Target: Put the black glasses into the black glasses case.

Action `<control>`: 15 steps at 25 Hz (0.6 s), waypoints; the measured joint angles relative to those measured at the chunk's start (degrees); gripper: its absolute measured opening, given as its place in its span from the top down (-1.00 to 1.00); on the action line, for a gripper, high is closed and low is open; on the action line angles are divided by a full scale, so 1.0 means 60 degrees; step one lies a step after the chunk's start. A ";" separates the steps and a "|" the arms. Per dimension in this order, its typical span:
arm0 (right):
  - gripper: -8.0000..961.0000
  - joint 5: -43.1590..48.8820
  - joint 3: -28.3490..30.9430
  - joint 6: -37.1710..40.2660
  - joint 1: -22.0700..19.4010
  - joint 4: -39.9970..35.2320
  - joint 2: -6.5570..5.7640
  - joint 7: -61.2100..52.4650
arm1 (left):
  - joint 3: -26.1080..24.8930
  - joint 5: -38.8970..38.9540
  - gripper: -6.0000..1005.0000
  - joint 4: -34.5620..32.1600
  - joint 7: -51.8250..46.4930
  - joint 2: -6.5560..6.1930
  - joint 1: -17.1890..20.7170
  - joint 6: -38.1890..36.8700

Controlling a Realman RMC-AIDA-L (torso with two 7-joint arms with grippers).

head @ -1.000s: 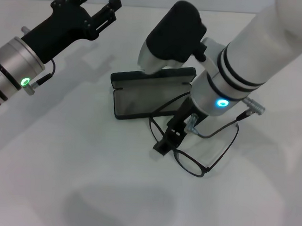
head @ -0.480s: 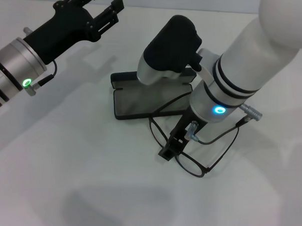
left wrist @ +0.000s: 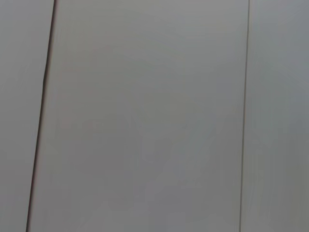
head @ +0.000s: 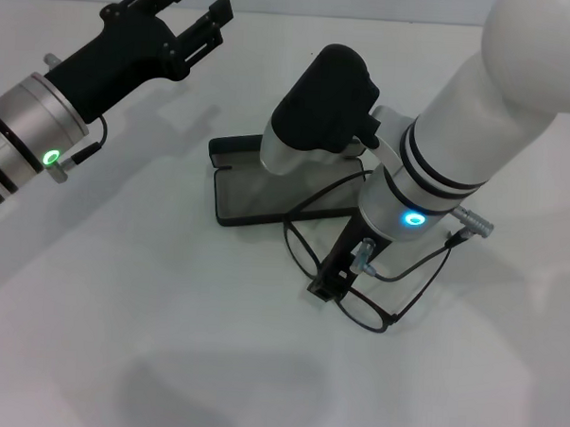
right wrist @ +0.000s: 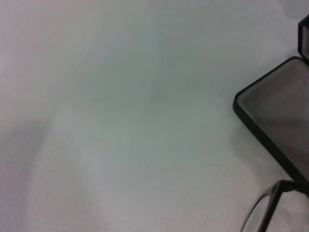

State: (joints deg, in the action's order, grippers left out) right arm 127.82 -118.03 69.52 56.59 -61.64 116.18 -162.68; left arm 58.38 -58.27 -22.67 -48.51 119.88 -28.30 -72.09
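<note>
The black glasses (head: 361, 309) lie open on the white table, lenses toward me, one temple arm reaching over the front edge of the black glasses case (head: 257, 193). The case lies open with its grey lining up and its lid (head: 233, 148) upright behind it. My right gripper (head: 327, 283) points down at the glasses' bridge, between the two lenses. The right wrist view shows a corner of the case (right wrist: 280, 116) and a piece of lens rim (right wrist: 263, 208). My left gripper (head: 195, 6) is open and empty, raised at the far left.
The white table (head: 121, 291) spreads around the case and the glasses. My right forearm (head: 478, 118) hangs over the case's right end. The left wrist view shows only a plain grey surface (left wrist: 145, 116).
My right gripper has shifted slightly right and toward me, lower over the glasses' bridge. The glasses, the case and the left arm have not moved.
</note>
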 joint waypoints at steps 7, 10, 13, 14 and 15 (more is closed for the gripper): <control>0.41 -0.0006 -0.0064 0.0055 -0.0045 0.0147 0.0001 0.0001 | 0.0103 0.0001 -0.27 -0.0001 0.0000 -0.0001 -0.0019 0.0048; 0.43 0.0028 -0.0067 0.0126 -0.0059 0.0203 0.0000 0.0002 | 0.0143 0.0001 -0.27 -0.0001 0.0000 -0.0007 -0.0032 0.0057; 0.43 0.0111 -0.0037 0.0139 -0.0059 0.0250 0.0000 0.0086 | 0.0143 0.0001 -0.27 -0.0001 0.0000 0.0001 -0.0053 0.0063; 0.43 0.0123 -0.0035 0.0143 -0.0060 0.0250 -0.0001 0.0124 | 0.0144 0.0001 -0.27 -0.0001 0.0000 0.0003 -0.0063 0.0062; 0.43 0.0130 -0.0032 0.0146 -0.0059 0.0247 0.0000 0.0162 | 0.0142 0.0001 -0.27 -0.0001 0.0000 0.0003 -0.0073 0.0063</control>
State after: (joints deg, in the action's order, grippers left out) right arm 128.60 -118.23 70.40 56.23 -60.16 116.18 -161.71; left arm 59.24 -58.27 -22.67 -48.51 119.90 -28.74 -71.71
